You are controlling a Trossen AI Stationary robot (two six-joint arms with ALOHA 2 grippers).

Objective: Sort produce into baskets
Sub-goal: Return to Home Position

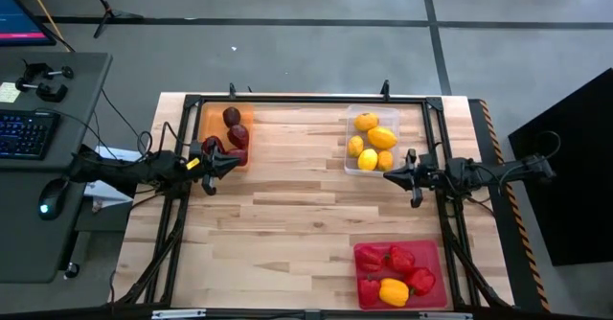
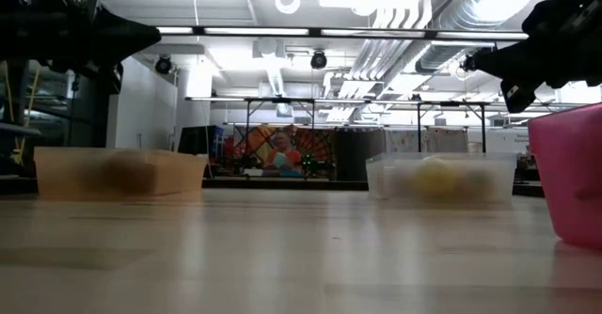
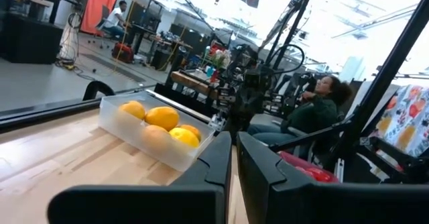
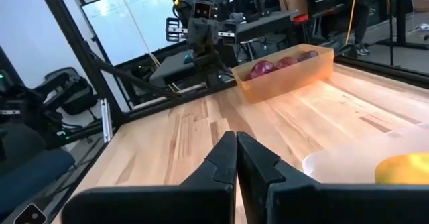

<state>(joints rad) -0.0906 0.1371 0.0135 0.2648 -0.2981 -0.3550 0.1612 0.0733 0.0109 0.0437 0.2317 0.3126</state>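
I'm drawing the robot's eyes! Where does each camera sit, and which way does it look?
High: above the table, looking straight down; left gripper and right gripper show.
Low: tabletop height, looking level across; both grippers show overhead.
Left wrist: behind left gripper, facing the clear plastic tray; own fingers show.
Right wrist: behind right gripper, facing the translucent orange plastic tray; own fingers show.
Shared: both wrist views see the clear tray.

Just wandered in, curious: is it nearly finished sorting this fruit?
Looks done. Maroon fruits sit in the orange tray, citrus in the clear tray, peppers in the pink tray; none lies loose on the table. In hand: nothing. The left gripper by the orange tray and the right gripper by the clear tray are shut and empty. Nothing seems left to sort.
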